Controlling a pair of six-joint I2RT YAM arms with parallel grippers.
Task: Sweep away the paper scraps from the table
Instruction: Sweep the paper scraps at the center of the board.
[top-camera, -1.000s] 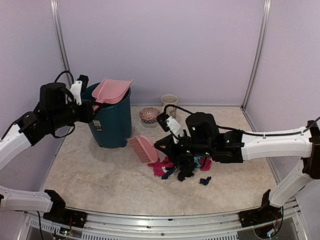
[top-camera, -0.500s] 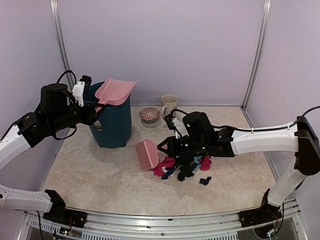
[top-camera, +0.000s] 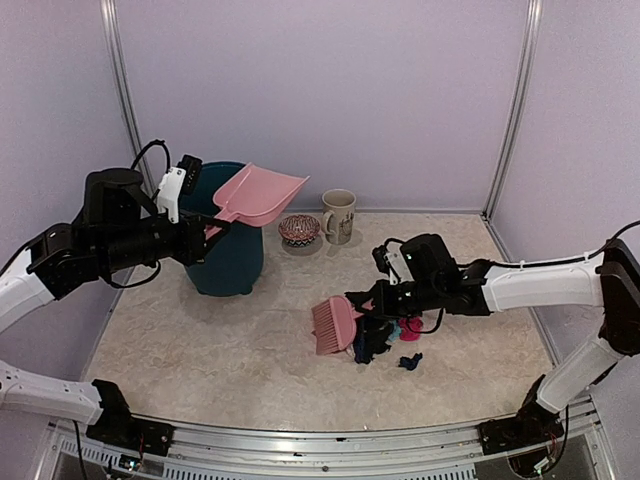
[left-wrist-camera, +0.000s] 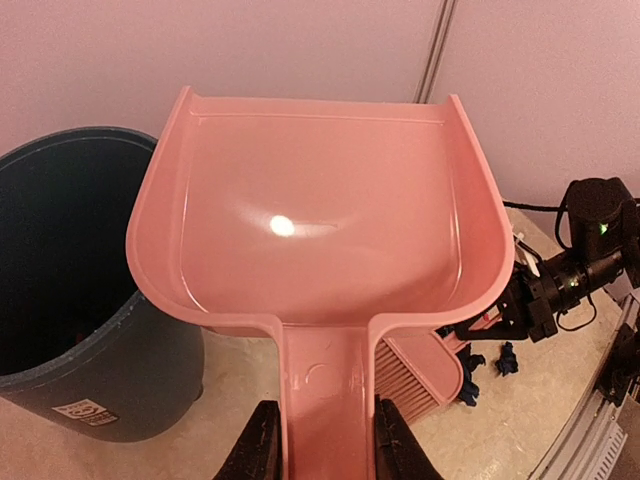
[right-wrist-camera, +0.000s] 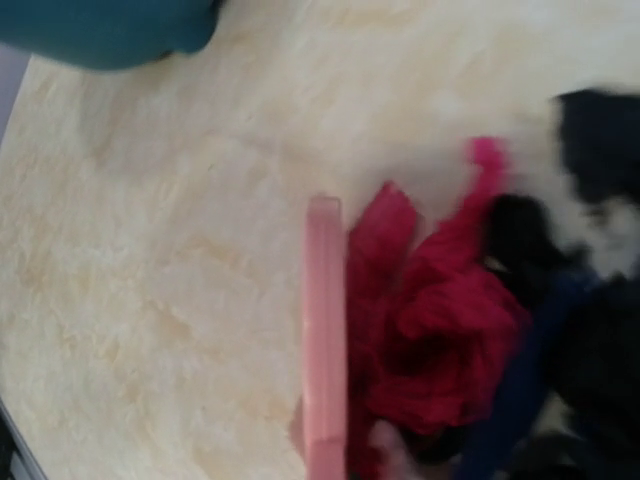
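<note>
The paper scraps lie heaped right of the table's middle, in magenta, black, navy and teal, and one navy scrap lies apart nearer the front. My right gripper is shut on the handle of the pink brush, whose bristles stand against the heap's left side. In the right wrist view the brush edge touches the magenta scraps; the fingers are hidden there. My left gripper is shut on the handle of the pink dustpan, held in the air with nothing in it.
A teal bin stands at the back left, partly under the dustpan. A patterned bowl and a mug sit by the back wall. A metal rail runs along the front edge.
The left arm has swung the dustpan to the right, off the bin's mouth. The right arm has drawn back rightward, and the brush has come down against the left of the scrap heap.
</note>
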